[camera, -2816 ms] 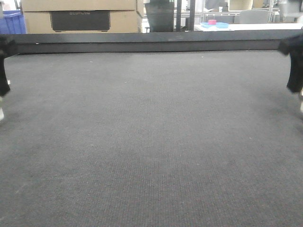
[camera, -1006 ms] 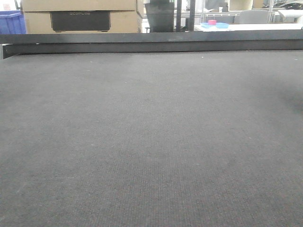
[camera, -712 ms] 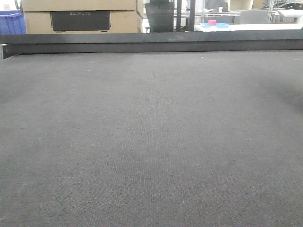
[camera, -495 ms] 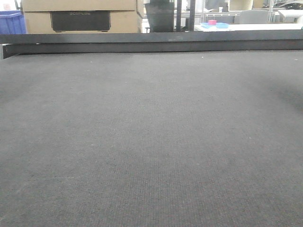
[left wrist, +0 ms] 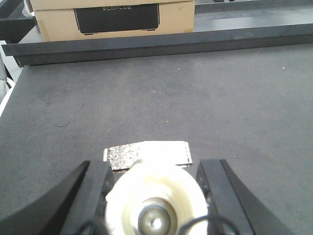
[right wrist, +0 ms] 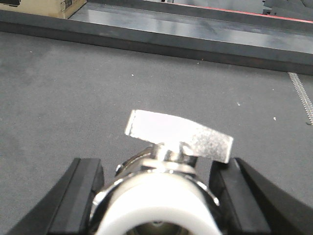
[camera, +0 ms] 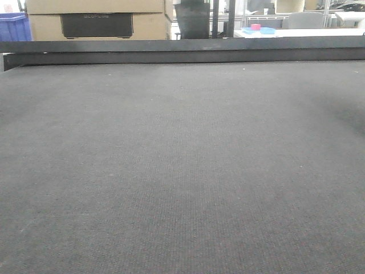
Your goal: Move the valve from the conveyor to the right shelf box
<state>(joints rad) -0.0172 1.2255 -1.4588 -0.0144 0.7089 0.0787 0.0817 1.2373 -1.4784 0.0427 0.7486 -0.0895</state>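
Left tool (left wrist: 155, 192): closed on a valve (left wrist: 146, 154), white-faced, metal handle forward, over the conveyor (left wrist: 195, 98).
Right tool (right wrist: 159, 196): clamped likewise on a second valve (right wrist: 178, 134).
Whether either valve touches the belt cannot be told.
Cardboard box (camera: 97, 20), beyond the rail (camera: 182, 52): contents unseen.
Blue bin (camera: 12, 27), far left: contents unseen.
Blue tray (camera: 267, 31): one pink item (camera: 255, 26).

The conveyor (camera: 182, 171) is a wide, flat, dark grey belt with a fine woven texture, reaching from the near edge to the far side. A black raised rail (camera: 188, 52) runs left to right along its far edge. A few pale specks (right wrist: 238, 103) lie on the weave.
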